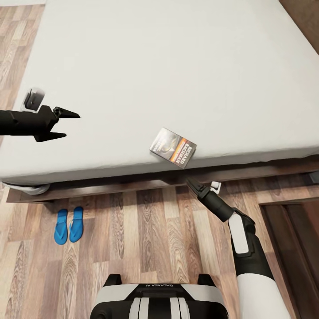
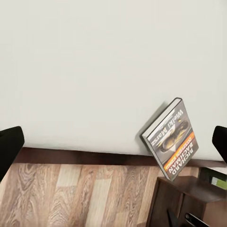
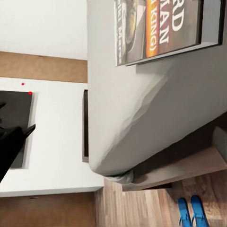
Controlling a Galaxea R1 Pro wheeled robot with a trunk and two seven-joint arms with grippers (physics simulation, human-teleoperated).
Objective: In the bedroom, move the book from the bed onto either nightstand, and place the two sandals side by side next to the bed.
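The book [image 1: 173, 147], dark grey with an orange band, lies flat on the pale mattress of the bed [image 1: 168, 71], close to its front edge. My left gripper [image 1: 72, 126] hovers open over the bed's left side, far from the book; its wrist view shows the book [image 2: 171, 144] between the spread fingers [image 2: 8, 146]. My right gripper [image 1: 193, 184] is low in front of the bed frame, just below the book; its fingers look like one dark point. The two blue sandals [image 1: 69, 225] lie side by side on the floor near the bed's front left corner, and the sandals [image 3: 191, 213] show from the right wrist too.
A dark brown nightstand [image 1: 290, 248] stands on the floor to my right, and the nightstand [image 2: 189, 201] appears beyond the book from the left wrist. Wood-plank floor [image 1: 146, 239] lies between my base [image 1: 155, 301] and the bed frame [image 1: 133, 184].
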